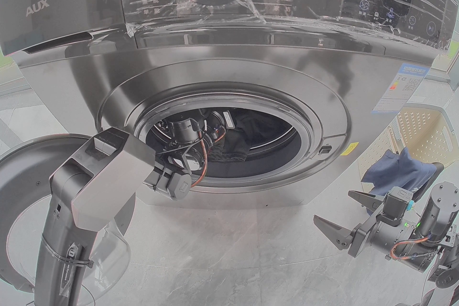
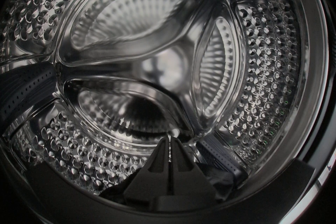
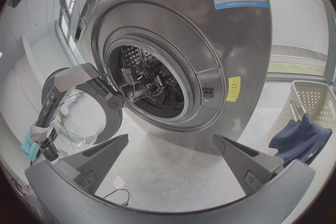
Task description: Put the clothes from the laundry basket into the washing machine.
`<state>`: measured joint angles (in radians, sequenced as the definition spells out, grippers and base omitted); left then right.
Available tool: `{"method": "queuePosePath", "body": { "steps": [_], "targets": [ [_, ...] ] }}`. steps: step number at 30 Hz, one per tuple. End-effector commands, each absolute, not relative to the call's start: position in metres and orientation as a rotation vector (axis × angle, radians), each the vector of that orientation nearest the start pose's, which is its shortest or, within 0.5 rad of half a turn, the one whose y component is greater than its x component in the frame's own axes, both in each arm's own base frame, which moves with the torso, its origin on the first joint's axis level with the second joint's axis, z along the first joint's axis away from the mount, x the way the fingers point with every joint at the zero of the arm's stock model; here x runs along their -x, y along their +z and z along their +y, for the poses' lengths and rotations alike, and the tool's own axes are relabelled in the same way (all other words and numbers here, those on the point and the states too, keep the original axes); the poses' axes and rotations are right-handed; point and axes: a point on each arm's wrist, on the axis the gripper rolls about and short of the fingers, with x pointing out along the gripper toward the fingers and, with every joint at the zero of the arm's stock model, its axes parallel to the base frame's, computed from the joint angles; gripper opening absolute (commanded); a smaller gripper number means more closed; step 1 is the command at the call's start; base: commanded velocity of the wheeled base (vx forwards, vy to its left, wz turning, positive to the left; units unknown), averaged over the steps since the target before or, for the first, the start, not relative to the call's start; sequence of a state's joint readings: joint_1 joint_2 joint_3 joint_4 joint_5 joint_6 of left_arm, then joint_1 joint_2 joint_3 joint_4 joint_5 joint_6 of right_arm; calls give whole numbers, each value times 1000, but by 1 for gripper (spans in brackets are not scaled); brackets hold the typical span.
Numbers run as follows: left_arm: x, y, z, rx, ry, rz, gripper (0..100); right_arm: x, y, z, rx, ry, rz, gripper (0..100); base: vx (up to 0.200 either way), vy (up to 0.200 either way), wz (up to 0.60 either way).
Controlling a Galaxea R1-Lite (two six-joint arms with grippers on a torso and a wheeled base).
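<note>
A washing machine is standing open with dark clothes in its drum, a laundry basket is holding a blue garment over its rim, the right gripper is hovering nearby, wide open and empty, and the left gripper is sitting inside the drum, closed on nothing.

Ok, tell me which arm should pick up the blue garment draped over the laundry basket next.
Right. The right gripper is open and hangs close beside the blue garment on the rim of the laundry basket, while the left gripper is shut and inside the washing machine drum.
</note>
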<state>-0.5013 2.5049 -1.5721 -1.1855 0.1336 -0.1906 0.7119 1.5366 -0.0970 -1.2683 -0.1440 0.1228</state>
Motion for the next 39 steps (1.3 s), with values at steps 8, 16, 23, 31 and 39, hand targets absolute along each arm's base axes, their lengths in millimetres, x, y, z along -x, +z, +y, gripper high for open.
{"method": "queuePosePath", "body": {
  "steps": [8,16,23,31,39],
  "targets": [
    [-452,99,-239,264,-367,-203,100,-145,119,121,-46,555,194,100,0,0,0],
    [-420,113,-239,235,-400,-111,100,-145,118,120,-47,555,196,100,0,0,0],
    [-404,101,-241,183,-427,-3,100,-145,118,120,-47,556,196,100,0,0,0],
    [-408,72,-244,105,-445,81,0,-144,118,120,-47,556,198,100,0,0,0],
    [-428,77,-241,111,-423,54,0,-145,118,121,-46,556,199,100,0,0,0]
  ]
}}
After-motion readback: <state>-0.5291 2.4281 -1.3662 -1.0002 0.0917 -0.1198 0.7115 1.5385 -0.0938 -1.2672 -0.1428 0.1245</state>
